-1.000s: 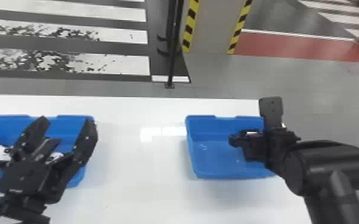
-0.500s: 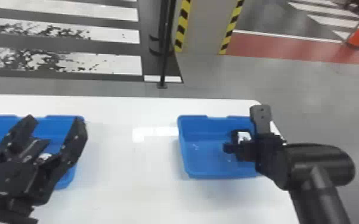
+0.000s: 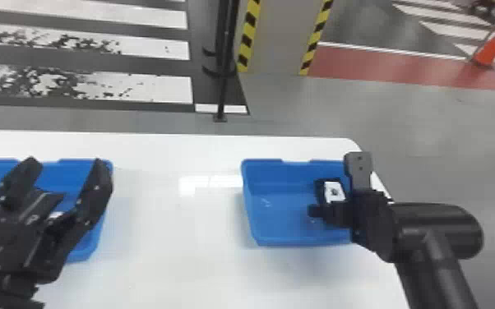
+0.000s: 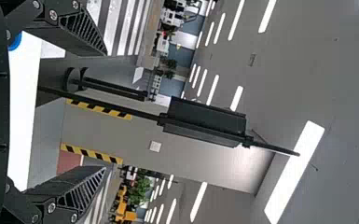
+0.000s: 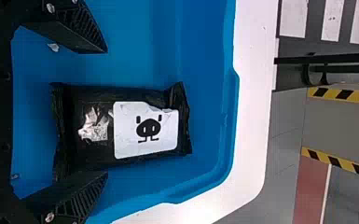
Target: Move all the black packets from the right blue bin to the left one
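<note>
In the head view, my right gripper is over the right side of the right blue bin, beside a black packet with a white label. My right gripper stands open in the right wrist view, and the black packet lies on the bin floor between and beyond its fingers. My left gripper is parked above the left blue bin in the head view, where pale-labelled items partly show beneath it. In the left wrist view the left gripper is open, nothing between its fingers.
Both bins stand on a white table, apart from each other. Behind the table are a black post, a pillar with yellow-and-black striped edges, and an orange cone on the floor at the far right.
The head view has shifted, moving the bins and floor leftward in it. More of the packet's white label shows beside the right gripper. The left gripper keeps its open pose.
</note>
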